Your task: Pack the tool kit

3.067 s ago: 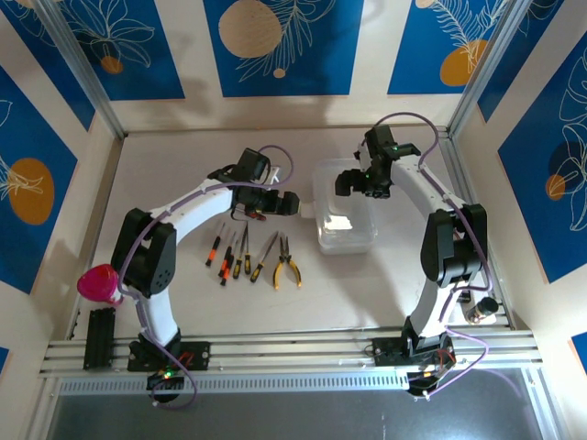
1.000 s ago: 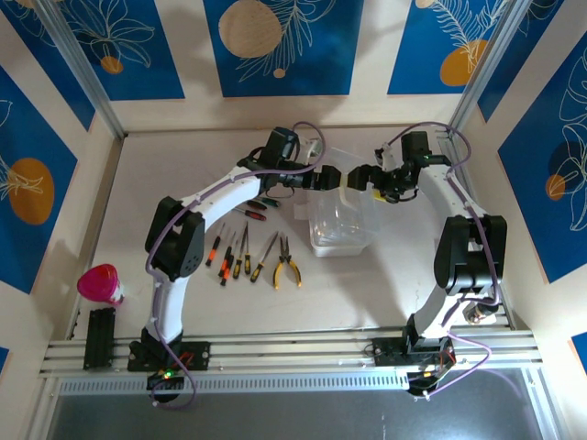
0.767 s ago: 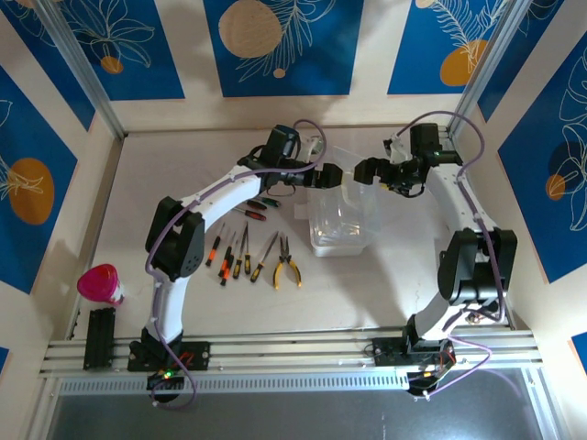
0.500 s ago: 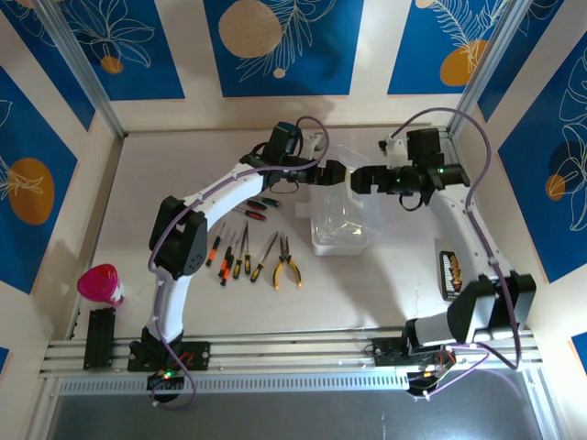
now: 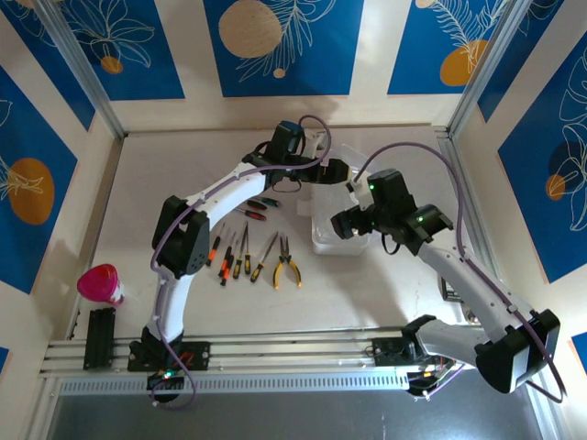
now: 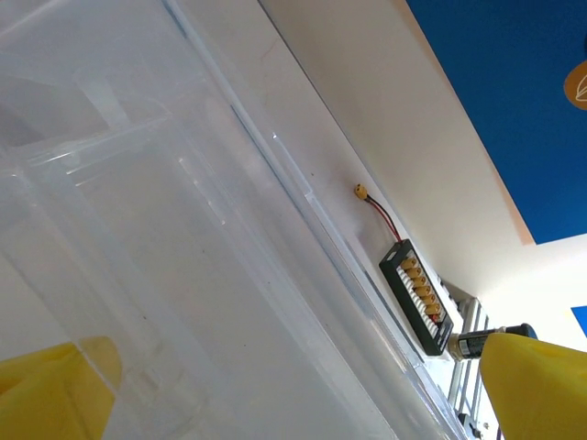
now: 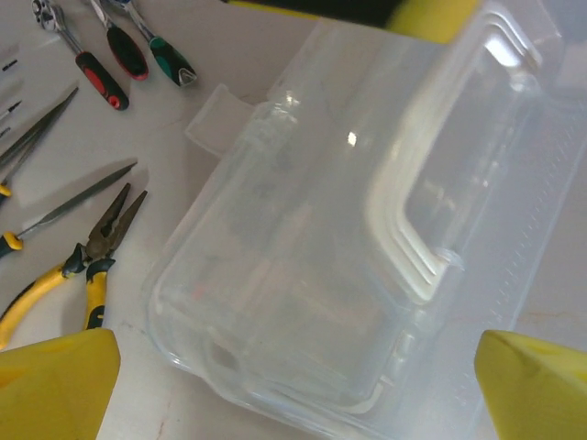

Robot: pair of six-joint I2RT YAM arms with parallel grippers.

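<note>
The clear plastic case [image 5: 323,206] lies right of the table's middle, its white handle [image 7: 413,229] on top. My left gripper [image 5: 335,171] is at the case's far end, open, and the clear case wall [image 6: 183,275] spans the space between its yellow fingertips [image 6: 537,385]. My right gripper [image 5: 347,223] hovers open over the case's near half [image 7: 275,302], nothing between its fingertips [image 7: 55,385]. Left of the case lie yellow-handled pliers [image 5: 287,266] [image 7: 87,275], a row of screwdrivers [image 5: 234,257] and three short tools with red and green handles [image 5: 257,203] [image 7: 138,60].
A pink cup [image 5: 99,284] stands at the near left by the rail. A black connector strip [image 6: 417,295] lies on the table right of the case, near the right arm. Walls close the table on three sides.
My right arm has swung from the case's far right end toward the near side, and its gripper now hangs over the case. The left gripper has stayed at the far end.
</note>
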